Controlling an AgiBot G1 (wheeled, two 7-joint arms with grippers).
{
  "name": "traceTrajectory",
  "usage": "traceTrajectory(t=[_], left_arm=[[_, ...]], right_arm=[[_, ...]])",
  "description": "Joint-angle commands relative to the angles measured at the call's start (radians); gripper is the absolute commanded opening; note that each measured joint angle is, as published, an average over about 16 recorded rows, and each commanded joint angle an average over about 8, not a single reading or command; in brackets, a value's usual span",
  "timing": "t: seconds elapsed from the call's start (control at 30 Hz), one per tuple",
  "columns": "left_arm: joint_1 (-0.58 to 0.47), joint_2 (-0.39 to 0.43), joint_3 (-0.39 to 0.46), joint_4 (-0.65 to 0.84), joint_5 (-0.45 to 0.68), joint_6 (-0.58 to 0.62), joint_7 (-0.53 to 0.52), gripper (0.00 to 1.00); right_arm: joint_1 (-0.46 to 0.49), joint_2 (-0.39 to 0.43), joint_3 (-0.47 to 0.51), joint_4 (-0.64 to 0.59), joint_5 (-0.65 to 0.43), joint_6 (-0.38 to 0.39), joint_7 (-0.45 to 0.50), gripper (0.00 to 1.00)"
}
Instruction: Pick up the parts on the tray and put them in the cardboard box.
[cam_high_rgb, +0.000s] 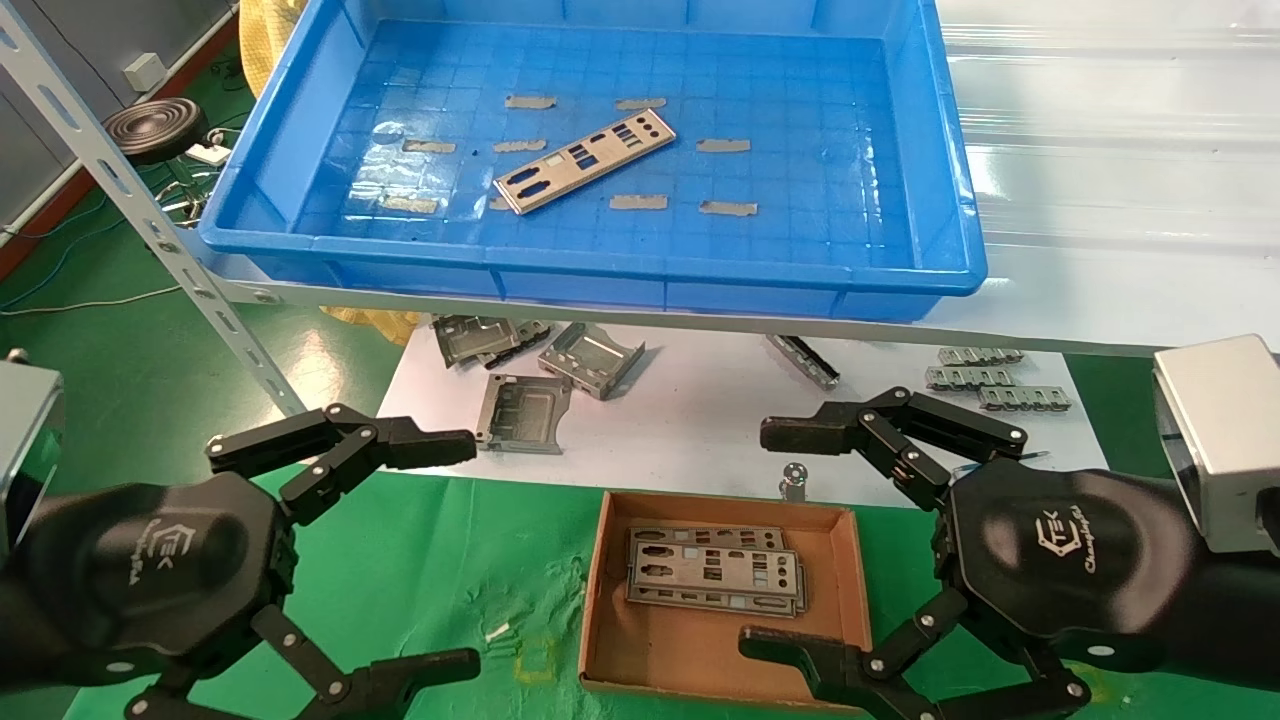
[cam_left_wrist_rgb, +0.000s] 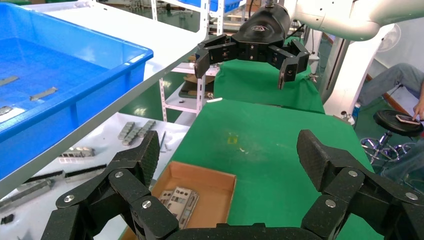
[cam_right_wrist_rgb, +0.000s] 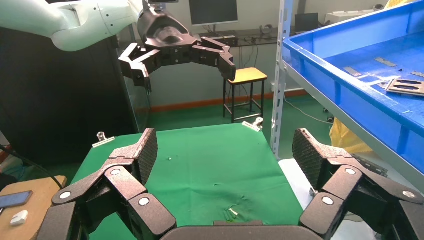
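While both tools, left tool (cam_high_rgb: 455, 555) and right tool (cam_high_rgb: 765, 535), hang wide open and empty, one punched silver part (cam_high_rgb: 585, 161) lies at 12 o'clock in the blue tray (cam_high_rgb: 600, 275); green-clothed table (cam_high_rgb: 440, 570) below.

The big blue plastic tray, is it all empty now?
No, one flat silver metal plate with punched holes lies on the floor of the blue plastic tray, among small grey tape strips.
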Motion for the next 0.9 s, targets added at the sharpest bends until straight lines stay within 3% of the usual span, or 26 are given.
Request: traceTrajectory(t=[0.03,0.13,0.2,0.9], left_arm=[[0.000,0.000,0.000,0.000,0.000,0.000,0.000,1.00],[0.000,0.000,0.000,0.000,0.000,0.000,0.000,1.00],[0.000,0.000,0.000,0.000,0.000,0.000,0.000,1.00],[0.000,0.000,0.000,0.000,0.000,0.000,0.000,1.00]], right_arm=[[0.000,0.000,0.000,0.000,0.000,0.000,0.000,0.41],[0.000,0.000,0.000,0.000,0.000,0.000,0.000,0.25],[0.000,0.000,0.000,0.000,0.000,0.000,0.000,0.00],[0.000,0.000,0.000,0.000,0.000,0.000,0.000,0.00]])
